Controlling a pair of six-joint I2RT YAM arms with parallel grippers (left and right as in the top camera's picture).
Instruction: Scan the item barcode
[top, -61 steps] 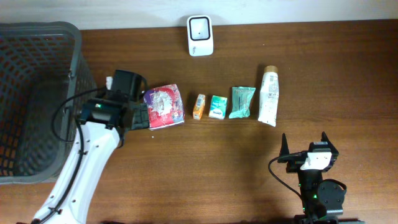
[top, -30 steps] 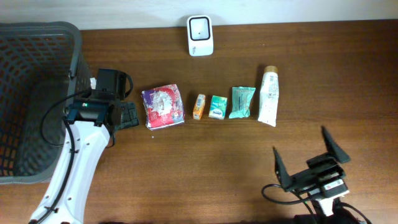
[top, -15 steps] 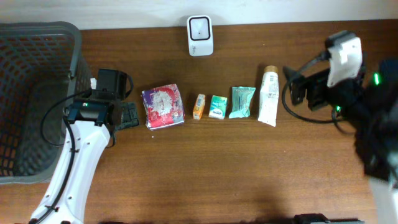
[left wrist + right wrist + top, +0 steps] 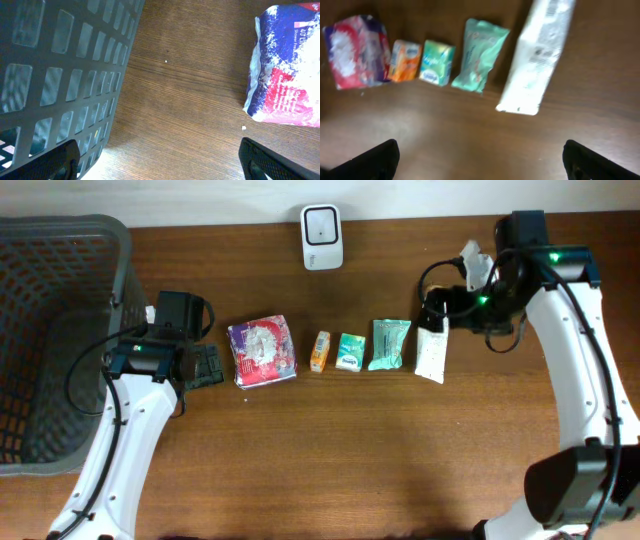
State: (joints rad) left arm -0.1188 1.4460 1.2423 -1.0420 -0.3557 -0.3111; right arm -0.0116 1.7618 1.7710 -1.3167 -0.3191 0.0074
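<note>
Lying crimped end toward the robot, the tube [image 4: 430, 357] sits ungripped, all fingers [image 4: 45, 161] apart.

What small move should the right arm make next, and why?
Probably lower the right gripper onto the white tube and close. The jaws stand open, the gripper hovers close to the tube, and nothing is held yet to bring to the scanner.
</note>
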